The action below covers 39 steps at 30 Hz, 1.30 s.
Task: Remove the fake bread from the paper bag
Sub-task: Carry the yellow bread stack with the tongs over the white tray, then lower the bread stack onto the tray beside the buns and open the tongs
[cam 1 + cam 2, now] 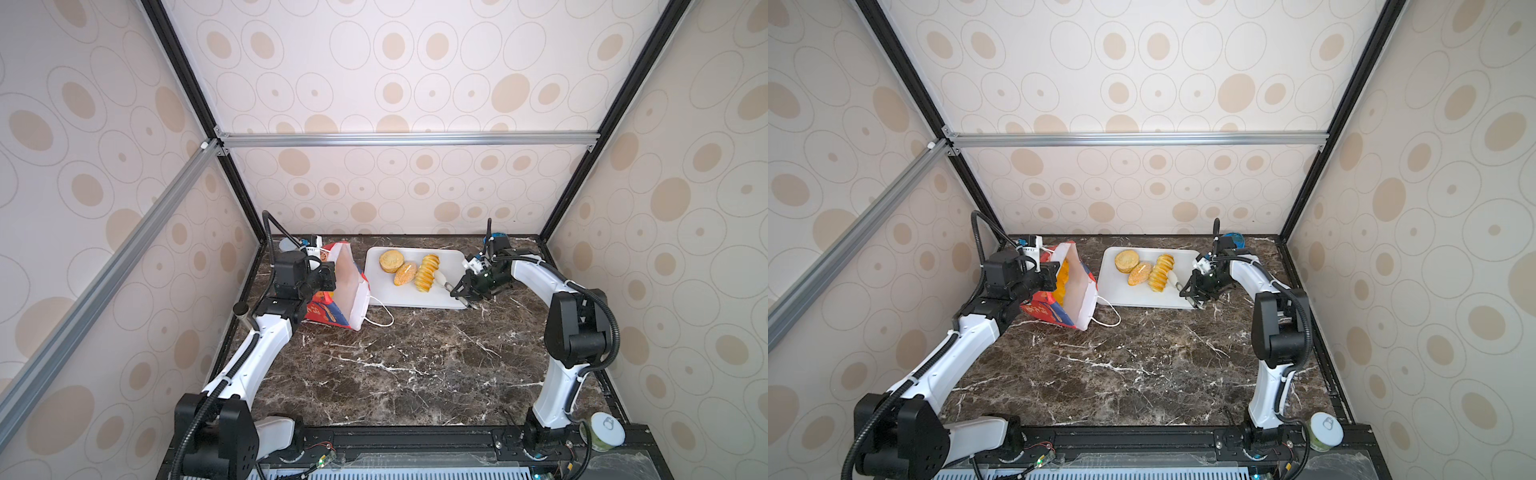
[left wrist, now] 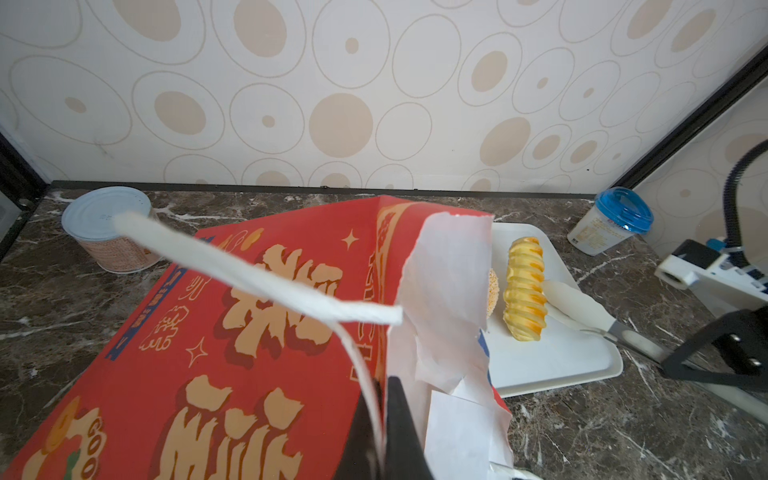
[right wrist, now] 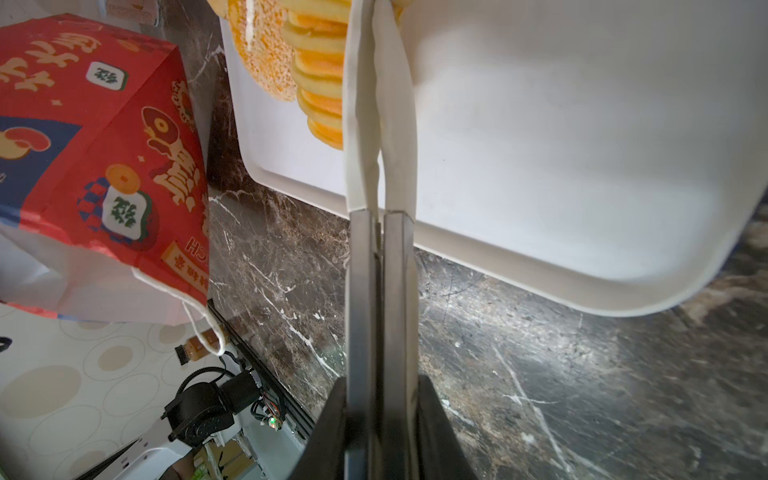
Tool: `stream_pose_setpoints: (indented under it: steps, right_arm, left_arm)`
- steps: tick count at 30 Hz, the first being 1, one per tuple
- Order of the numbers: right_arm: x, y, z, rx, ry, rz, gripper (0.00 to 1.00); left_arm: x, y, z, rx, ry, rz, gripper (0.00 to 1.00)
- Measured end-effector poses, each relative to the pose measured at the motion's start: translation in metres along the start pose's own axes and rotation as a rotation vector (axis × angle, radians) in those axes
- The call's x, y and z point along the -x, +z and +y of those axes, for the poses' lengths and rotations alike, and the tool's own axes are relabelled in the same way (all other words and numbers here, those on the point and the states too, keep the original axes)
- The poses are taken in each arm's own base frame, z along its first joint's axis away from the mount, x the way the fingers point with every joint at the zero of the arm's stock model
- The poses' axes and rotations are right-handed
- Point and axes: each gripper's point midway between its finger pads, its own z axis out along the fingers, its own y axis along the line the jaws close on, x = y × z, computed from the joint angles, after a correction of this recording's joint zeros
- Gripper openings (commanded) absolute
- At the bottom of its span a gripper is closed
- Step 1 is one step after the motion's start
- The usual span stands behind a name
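Red paper bag (image 1: 350, 286) beside the tray (image 1: 415, 298): your left pincer (image 1: 331, 277) pinches its rim, your right pincer (image 1: 462, 292) clamps tongs (image 1: 441, 279) seemingly touching the tray's ridged loaf (image 1: 428, 273).

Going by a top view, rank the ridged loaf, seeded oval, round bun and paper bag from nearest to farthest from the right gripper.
From the right gripper, which holds tongs:
1. ridged loaf, middle of the tray
2. seeded oval, just left of the loaf
3. round bun, tray's far left corner
4. paper bag, off the tray, to its left
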Motion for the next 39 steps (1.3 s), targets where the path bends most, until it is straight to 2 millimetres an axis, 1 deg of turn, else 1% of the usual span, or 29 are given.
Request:
stream_pose_setpoints:
  steps: [2,3,6,7,11,15,18,23,26,28,31,35,37,39]
  right_arm:
    - [0.005,0.004,-0.003,-0.003,0.003,0.003,0.00]
    - [0.007,0.006,-0.004,-0.004,0.005,0.006,0.03]
    - [0.012,0.012,-0.007,-0.004,0.008,0.015,0.16]
    - [0.013,0.013,-0.008,-0.004,0.007,0.016,0.21]
    - [0.013,0.013,-0.008,-0.003,0.008,0.015,0.31]
    - [0.009,0.009,-0.005,0.002,0.013,0.003,0.36]
    - [0.001,-0.001,0.002,0.011,0.013,-0.014,0.38]
    - [-0.012,-0.023,0.017,0.016,-0.016,-0.055,0.39]
    - [-0.017,-0.032,0.023,0.016,-0.036,-0.076,0.40]
    - [-0.018,-0.035,0.024,0.012,-0.044,-0.083,0.39]
    - [-0.020,-0.033,0.021,0.009,-0.038,-0.078,0.39]
    - [-0.029,-0.031,0.019,0.008,-0.025,-0.063,0.39]
    - [-0.034,-0.036,0.028,0.021,-0.039,-0.068,0.40]
    - [-0.044,-0.044,0.048,0.041,-0.076,-0.076,0.40]
  left_arm:
    - [0.002,-0.010,-0.003,-0.005,0.006,-0.018,0.00]
    - [0.003,-0.015,-0.004,-0.008,0.009,-0.027,0.00]
    - [0.008,-0.025,-0.008,-0.016,0.014,-0.049,0.00]
    - [0.008,-0.027,-0.008,-0.018,0.018,-0.050,0.00]
    - [0.004,-0.028,-0.011,-0.035,0.036,-0.035,0.00]
    - [-0.003,-0.032,-0.018,-0.076,0.066,-0.021,0.00]
    - [-0.009,-0.037,-0.025,-0.112,0.094,-0.013,0.00]
    - [-0.021,-0.044,-0.032,-0.148,0.144,0.010,0.00]
    - [-0.030,-0.047,-0.037,-0.169,0.169,0.025,0.00]
    - [-0.034,-0.049,-0.041,-0.181,0.183,0.031,0.00]
    - [-0.038,-0.051,-0.045,-0.193,0.198,0.043,0.00]
    - [-0.042,-0.054,-0.047,-0.189,0.210,0.052,0.00]
    - [-0.043,-0.054,-0.047,-0.185,0.212,0.054,0.00]
    - [-0.044,-0.054,-0.046,-0.180,0.213,0.057,0.00]
